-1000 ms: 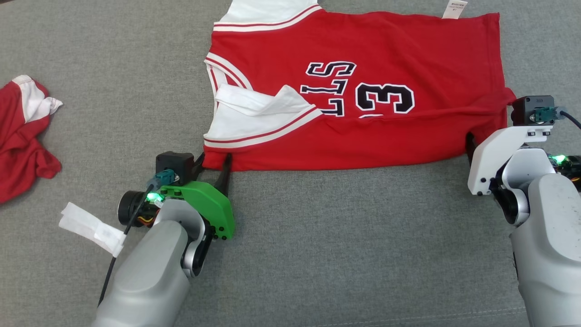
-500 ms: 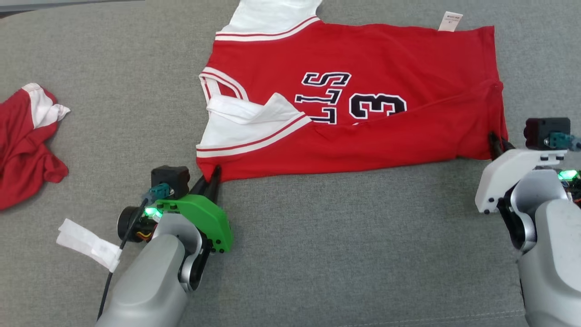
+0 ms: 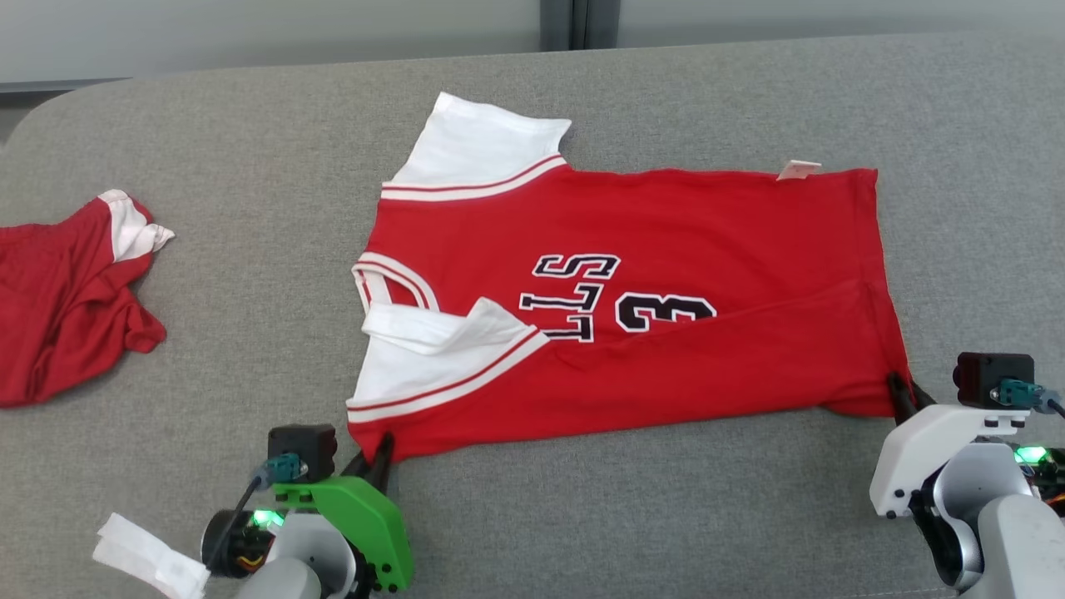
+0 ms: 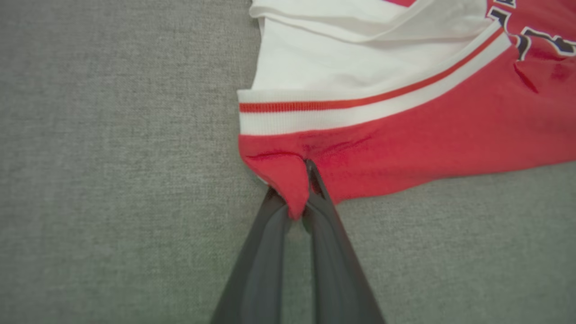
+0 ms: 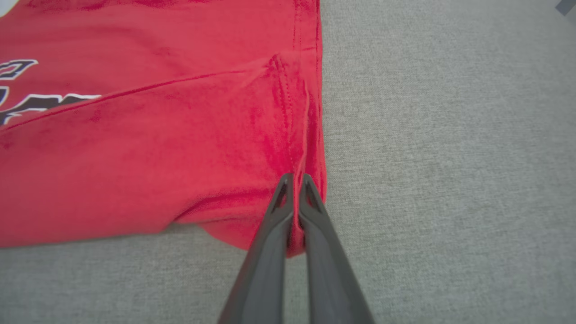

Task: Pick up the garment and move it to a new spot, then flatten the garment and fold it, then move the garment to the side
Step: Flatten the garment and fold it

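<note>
My left pincer and right pincer sit at the jersey's two near corners, I judge so that edge lifts evenly for folding. Left is pressed together on the sleeve-side corner and right pinches the hem corner. The jersey lies spread on the grey cushion.

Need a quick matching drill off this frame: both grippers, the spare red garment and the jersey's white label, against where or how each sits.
Things:
1. left gripper
2. right gripper
3. crumpled red garment
4. white label

States:
A. jaws shut on the plain red hem corner of the jersey
B. sticks out from the jersey's far edge
C. jaws shut on the jersey's near corner, just below the white sleeve
D. lies bunched off to the left, apart from the jersey

Pairs: 1-C, 2-A, 3-D, 4-B
</note>
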Tool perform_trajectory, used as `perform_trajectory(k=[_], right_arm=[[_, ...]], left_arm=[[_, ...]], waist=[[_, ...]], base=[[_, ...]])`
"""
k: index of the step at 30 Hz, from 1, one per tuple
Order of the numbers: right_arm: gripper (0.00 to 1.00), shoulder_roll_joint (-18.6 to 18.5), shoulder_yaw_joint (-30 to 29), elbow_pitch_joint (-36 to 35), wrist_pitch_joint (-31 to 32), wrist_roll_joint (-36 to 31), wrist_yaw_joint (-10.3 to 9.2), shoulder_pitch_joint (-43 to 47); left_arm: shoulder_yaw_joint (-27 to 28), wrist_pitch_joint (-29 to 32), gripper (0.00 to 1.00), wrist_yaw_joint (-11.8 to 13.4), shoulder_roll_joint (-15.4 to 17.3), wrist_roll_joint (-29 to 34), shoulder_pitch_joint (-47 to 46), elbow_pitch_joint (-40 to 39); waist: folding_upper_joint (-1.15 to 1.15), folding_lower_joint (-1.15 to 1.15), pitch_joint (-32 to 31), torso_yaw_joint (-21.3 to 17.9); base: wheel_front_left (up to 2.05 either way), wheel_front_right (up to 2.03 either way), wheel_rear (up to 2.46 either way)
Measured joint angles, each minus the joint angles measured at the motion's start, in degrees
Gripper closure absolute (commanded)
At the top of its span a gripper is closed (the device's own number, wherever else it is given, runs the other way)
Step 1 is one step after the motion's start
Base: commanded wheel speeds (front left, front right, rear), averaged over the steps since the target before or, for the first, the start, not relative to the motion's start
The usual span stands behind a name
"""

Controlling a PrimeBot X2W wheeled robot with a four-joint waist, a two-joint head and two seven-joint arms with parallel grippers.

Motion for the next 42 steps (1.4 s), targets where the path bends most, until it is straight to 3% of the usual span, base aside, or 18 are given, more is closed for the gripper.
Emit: perform_trajectory(k=[8,9,10,19,26,32,42], right_arm=[[1.00,0.7,-3.3,-4.2,4.7,-1.1,0.00,4.6],[0.09,0.9,-3.7,-4.7,5.1,-1.1,0.00,4.9],[0.00,1.2,-4.0,-5.1,5.6,-1.2,0.00,4.9],[0.00,2.0,-5.3,-8.4,9.2,-1.6,0.00,5.1],[0.00,-2.0,-1.7,-10.1,15.1,-0.1,0.00,-2.3],[0.00,-6.6,5.5,-4.3,19.6,2.9,0.00,-15.2],[0.00,-9.5,16.9,8.4,19.6,7.3,0.00,-34.3]], left_arm=[[-1.5,6.6,1.00,4.4,3.2,-1.0,8.8,-14.3],[-1.3,6.5,0.24,4.9,3.5,-0.9,9.2,-15.9],[-1.2,6.4,0.00,5.3,3.9,-0.7,9.2,-17.0],[-0.9,8.1,0.00,6.5,5.9,-0.5,9.8,-21.7],[0.4,9.3,0.00,4.6,6.6,0.2,0.7,-21.2],[1.6,11.1,0.00,1.3,3.8,0.0,-13.5,-11.8],[2.1,13.8,0.00,-3.0,0.5,0.0,-33.0,6.1]], waist=[[0.00,0.00,-1.8,0.8],[0.00,0.00,-1.9,0.9],[0.00,0.00,-2.1,0.9],[0.00,0.00,-2.7,0.3],[0.00,0.00,-2.0,-0.1],[0.00,0.00,0.5,-0.9],[0.00,0.00,7.3,-3.7]], base=[[0.00,0.00,0.00],[0.00,0.00,0.00],[0.00,0.00,0.00],[0.00,0.00,0.00],[0.00,0.00,0.00],[0.00,0.00,0.00],[0.00,0.00,0.00]])
